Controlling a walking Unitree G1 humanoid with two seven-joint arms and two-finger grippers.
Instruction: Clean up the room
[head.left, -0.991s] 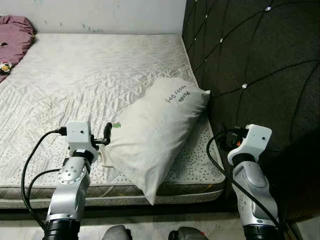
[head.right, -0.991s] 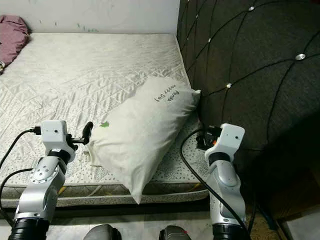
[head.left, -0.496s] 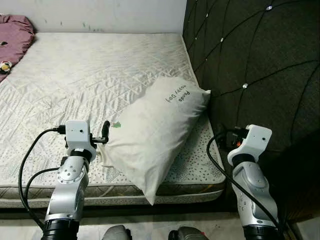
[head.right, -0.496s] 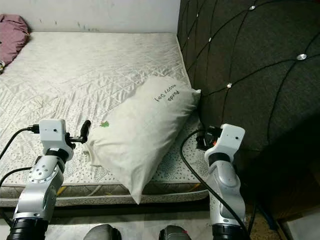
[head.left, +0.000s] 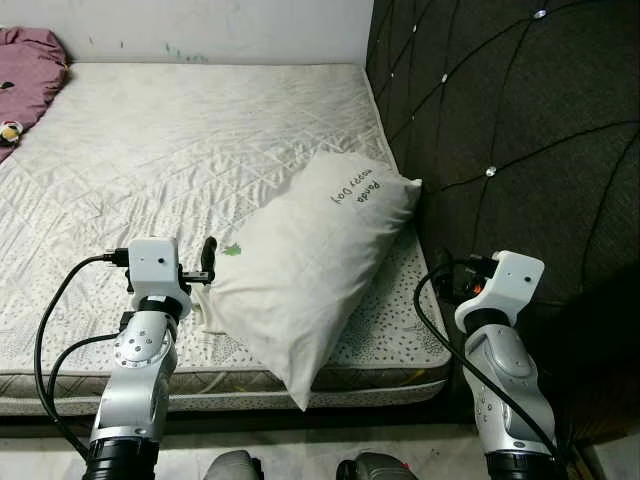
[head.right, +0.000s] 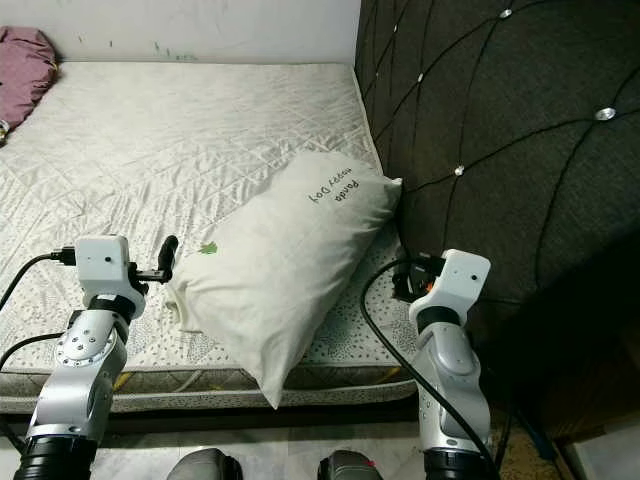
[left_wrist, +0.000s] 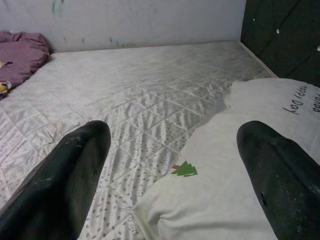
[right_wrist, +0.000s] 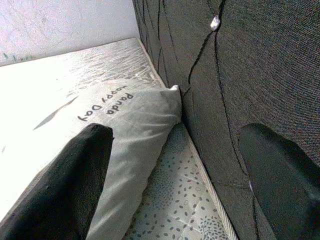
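Bedding first: the bare mattress (head.left: 180, 150) meets the dark tufted headboard (head.left: 520, 130), and the cream pillow (head.left: 300, 270) lies skewed at that corner, its near end over the bed's edge. It looks light, soft and floppy. Left gripper (left_wrist: 172, 165), fingers apart, sits at its near-left corner, a fair hold. Right gripper (right_wrist: 175, 175), fingers also apart, faces the headboard end.

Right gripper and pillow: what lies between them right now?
Only bare patterned mattress edged with cord lies between the open right gripper and the white pillow, as the right wrist view shows. The dark tufted headboard runs alongside that strip.
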